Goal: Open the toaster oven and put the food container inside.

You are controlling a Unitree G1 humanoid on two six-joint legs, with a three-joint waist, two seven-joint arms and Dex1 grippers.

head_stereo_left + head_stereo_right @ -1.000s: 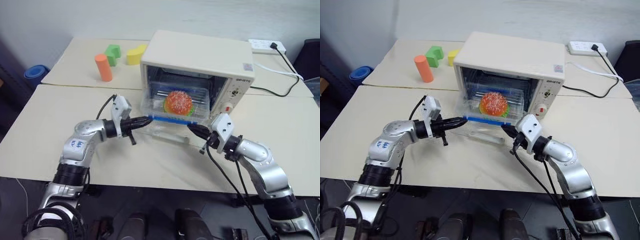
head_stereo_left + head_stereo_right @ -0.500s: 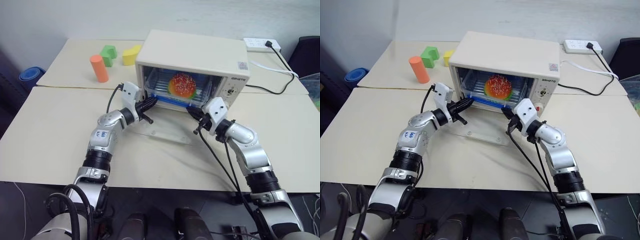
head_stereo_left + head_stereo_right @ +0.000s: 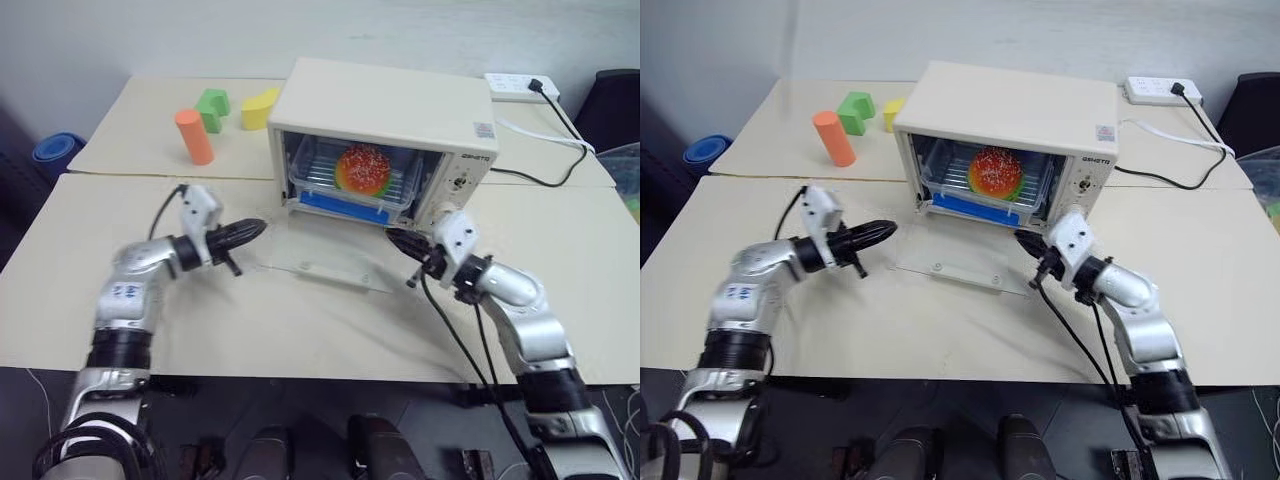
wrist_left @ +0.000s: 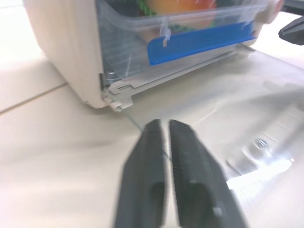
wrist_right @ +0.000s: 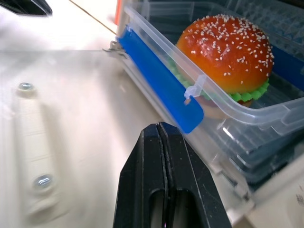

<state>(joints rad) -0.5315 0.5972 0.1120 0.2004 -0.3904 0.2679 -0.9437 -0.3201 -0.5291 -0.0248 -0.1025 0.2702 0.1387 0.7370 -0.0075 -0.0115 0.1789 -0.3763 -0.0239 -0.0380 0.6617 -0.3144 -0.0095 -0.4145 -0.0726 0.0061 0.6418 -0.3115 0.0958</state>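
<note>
In your head views the food container (image 3: 350, 180) sits inside the toaster oven (image 3: 385, 125) at the desk's (image 3: 300, 310) far edge, in your left wrist view the left gripper (image 4: 165, 130) shows jaws slightly parted and empty, and in your right wrist view the right gripper (image 5: 160, 130) shows jaws closed on nothing.

Oven mouth (image 3: 350, 180) blocked by the food container (image 3: 352, 178); bare table (image 3: 280, 310) beside the lowered glass door (image 3: 325, 255)

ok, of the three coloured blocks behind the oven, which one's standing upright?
The orange cylinder. It stands on end, taller than the others and nearest the table seam; the green block and yellow block sit low behind it, closer to the toaster oven.
</note>
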